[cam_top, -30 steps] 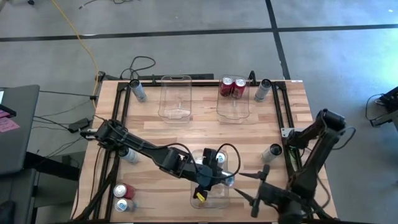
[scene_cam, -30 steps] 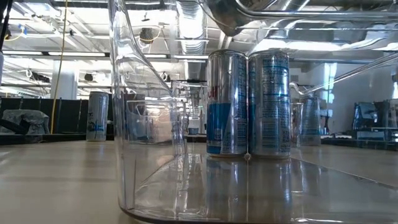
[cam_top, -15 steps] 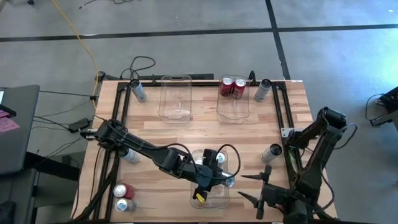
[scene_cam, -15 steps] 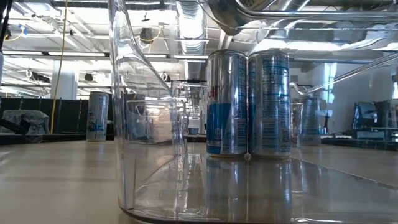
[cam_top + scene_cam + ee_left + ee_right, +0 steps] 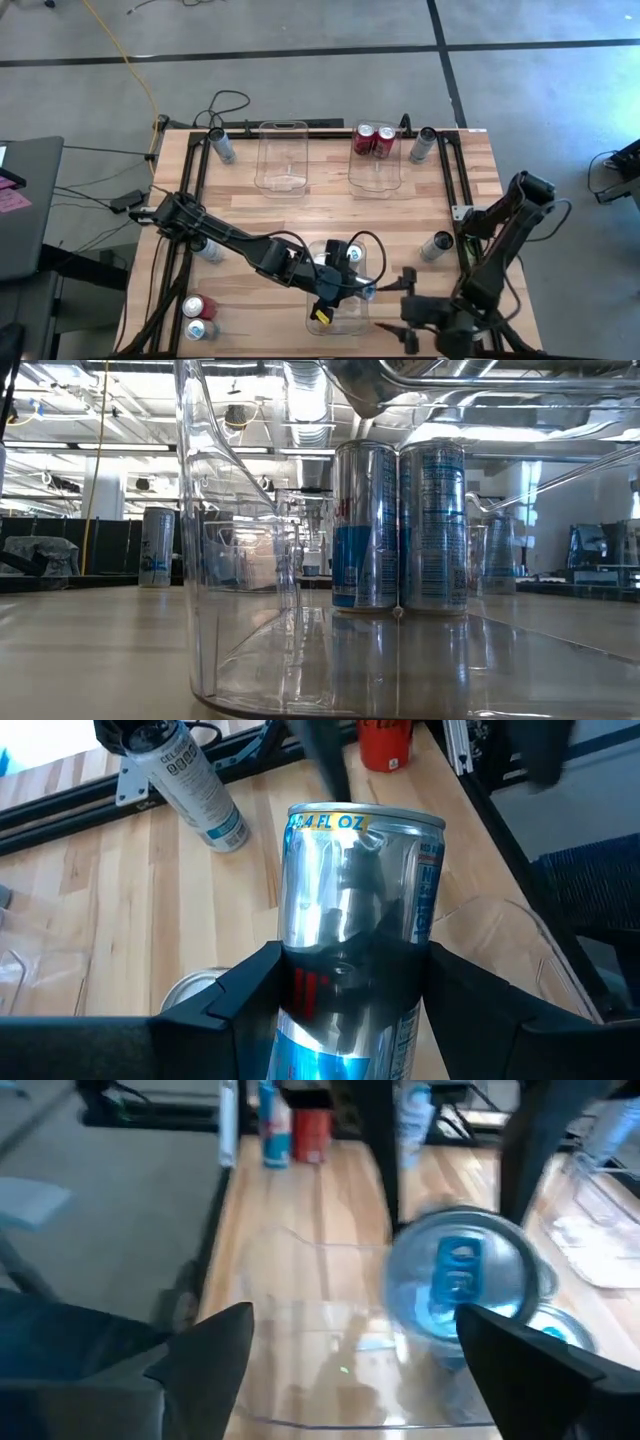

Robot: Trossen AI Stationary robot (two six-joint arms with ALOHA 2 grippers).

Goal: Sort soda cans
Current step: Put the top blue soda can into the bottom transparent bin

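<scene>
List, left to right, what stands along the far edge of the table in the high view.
Grey can → empty clear bin → clear bin holding two red cans → grey can.

Two dark jointed arms w/ black cables; left end effector [image 5: 345, 283] w/ yellow tag.

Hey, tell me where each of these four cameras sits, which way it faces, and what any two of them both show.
High view: overhead, facing down on the table; both arms show.
Low view: at tabletop level, facing across through the near clear bin at two silver-blue cans; no arm is clearly visible.
Left wrist view: faces past the left hand, shut on a silver-blue can.
Right wrist view: faces past the open right hand toward that can.
Shared: both wrist views show the held can.
</scene>
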